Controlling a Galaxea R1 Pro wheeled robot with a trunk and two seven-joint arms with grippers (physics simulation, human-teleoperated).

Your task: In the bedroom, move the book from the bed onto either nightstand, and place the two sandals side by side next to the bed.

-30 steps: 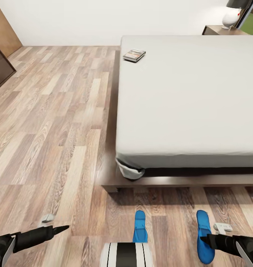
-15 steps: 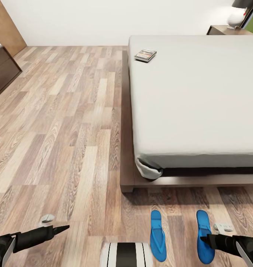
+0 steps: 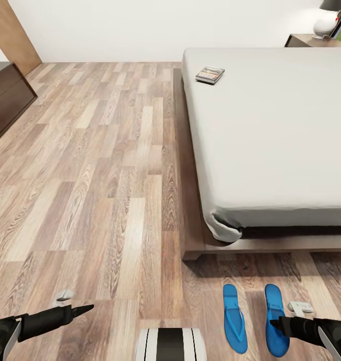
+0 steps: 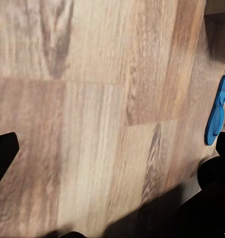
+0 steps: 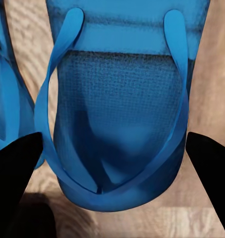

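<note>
The book (image 3: 209, 74) lies near the far left corner of the bed (image 3: 275, 130). A nightstand (image 3: 315, 40) stands at the bed's far right. One blue sandal (image 3: 235, 325) rests flat on the floor just off the bed's foot. The other sandal (image 3: 275, 327) is parallel to it, a little to its right, with my right gripper (image 3: 276, 323) shut on it. In the right wrist view this sandal (image 5: 117, 114) spans the gap between the two dark fingers (image 5: 16, 178). My left gripper (image 3: 87, 307) hangs open over bare floor at the lower left, holding nothing.
A wide strip of wood-plank floor (image 3: 100, 165) runs along the bed's left side. A long dark dresser (image 3: 7, 98) stands at the far left. A white lamp (image 3: 324, 24) sits on the nightstand. My own base (image 3: 170, 345) shows at the bottom edge.
The view has shifted left, so the bed, the book and the floor sandal slide right in the picture. The gripped sandal kept its place by my right gripper and now sits close beside the other.
</note>
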